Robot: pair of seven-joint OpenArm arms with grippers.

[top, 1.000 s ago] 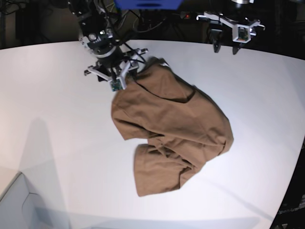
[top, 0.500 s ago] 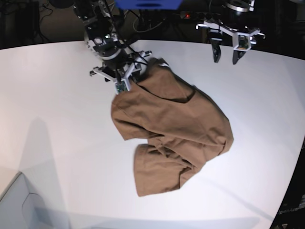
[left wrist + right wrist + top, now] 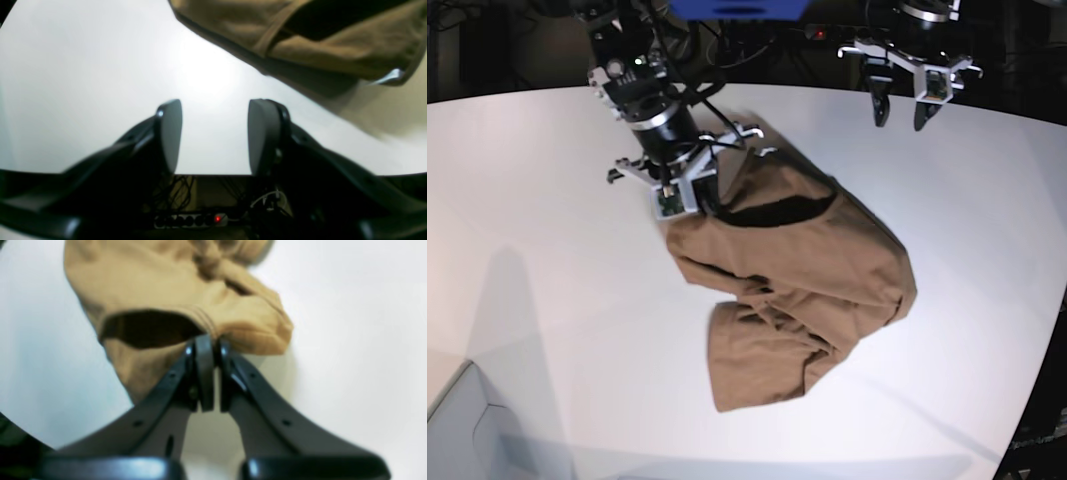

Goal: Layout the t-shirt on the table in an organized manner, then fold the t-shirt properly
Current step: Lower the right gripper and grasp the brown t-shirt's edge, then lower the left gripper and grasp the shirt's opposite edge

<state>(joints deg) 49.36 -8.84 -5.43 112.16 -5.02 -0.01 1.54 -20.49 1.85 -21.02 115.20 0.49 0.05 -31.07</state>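
Since a second ago, the right gripper (image 3: 209, 350) is clamped on the crumpled brown cotton t-shirt (image 3: 799, 275) hem. Layout underway; spreading is called for next. The left gripper (image 3: 213, 133) is held parted, empty.

Black, smooth, curved fingers (image 3: 267, 416) on the right gripper (image 3: 689, 190), dotted with small round screw holes, narrowing to thin flat tips. Broader rounded grey pads (image 3: 171, 133) on the left gripper (image 3: 901, 108), backed by glossy black shells. White brackets around both wrists, each bearing a small green circuit board. Black ribbed joint housings above, draped with dark looping cables; blue panel at the top of the base.
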